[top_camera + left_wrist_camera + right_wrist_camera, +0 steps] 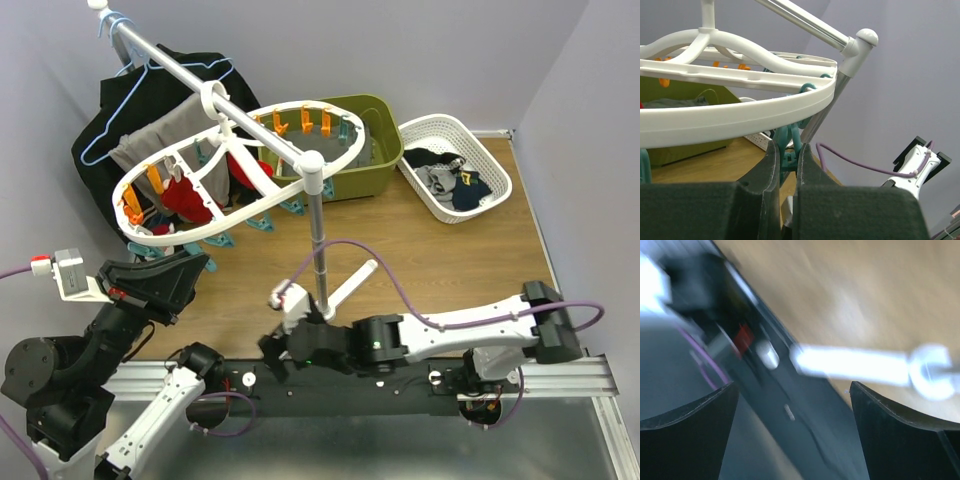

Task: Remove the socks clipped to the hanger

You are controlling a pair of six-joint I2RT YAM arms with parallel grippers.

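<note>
Teal peg (784, 137) pinched by left hand (788, 150) under hanger (740, 117) rim. Right hand (795, 435) held wide open, empty, below hanger. Red sock (187, 200) seen clipped at hanger's left end.

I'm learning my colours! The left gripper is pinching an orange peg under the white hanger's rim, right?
Not quite. The peg pinched in the left gripper is teal, not orange, as the left wrist view shows. It does sit under the rim of the white hanger.
</note>
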